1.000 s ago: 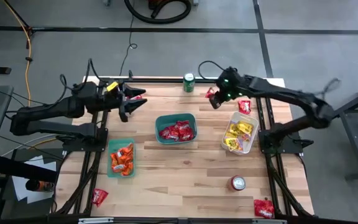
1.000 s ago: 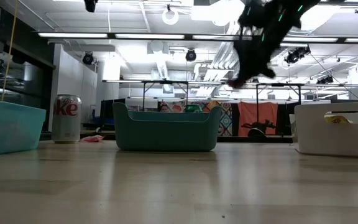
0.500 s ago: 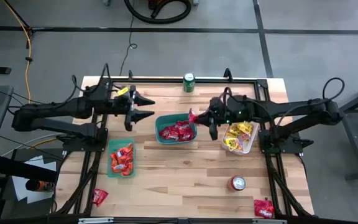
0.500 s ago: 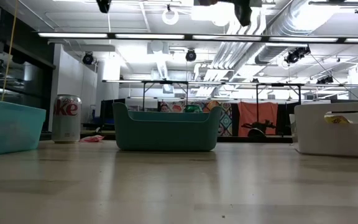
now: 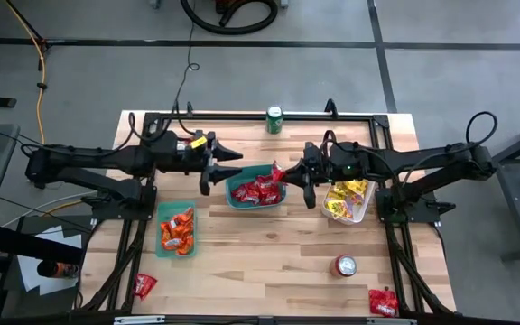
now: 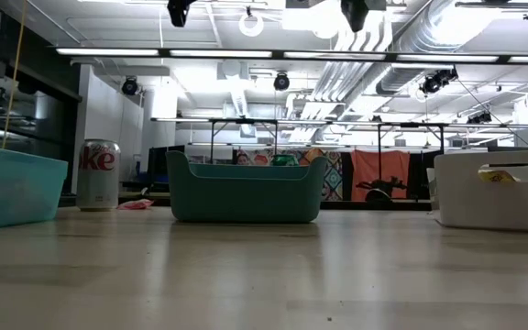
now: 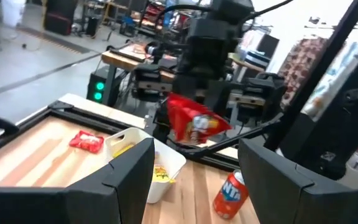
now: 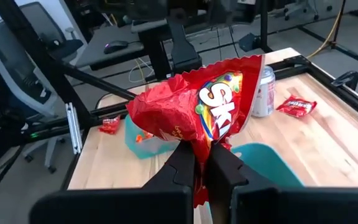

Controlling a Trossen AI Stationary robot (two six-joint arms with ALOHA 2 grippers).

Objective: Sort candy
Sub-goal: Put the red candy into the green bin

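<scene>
Right gripper (image 8: 201,163) pinches a red candy packet (image 8: 197,109) above the teal bin (image 5: 278,171); left gripper (image 5: 228,166) gapes empty

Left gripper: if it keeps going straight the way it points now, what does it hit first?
Most likely the red packet that the right gripper holds over the teal bin. The left gripper, open, points straight at it; the heights look alike, but depth is unclear.
</scene>
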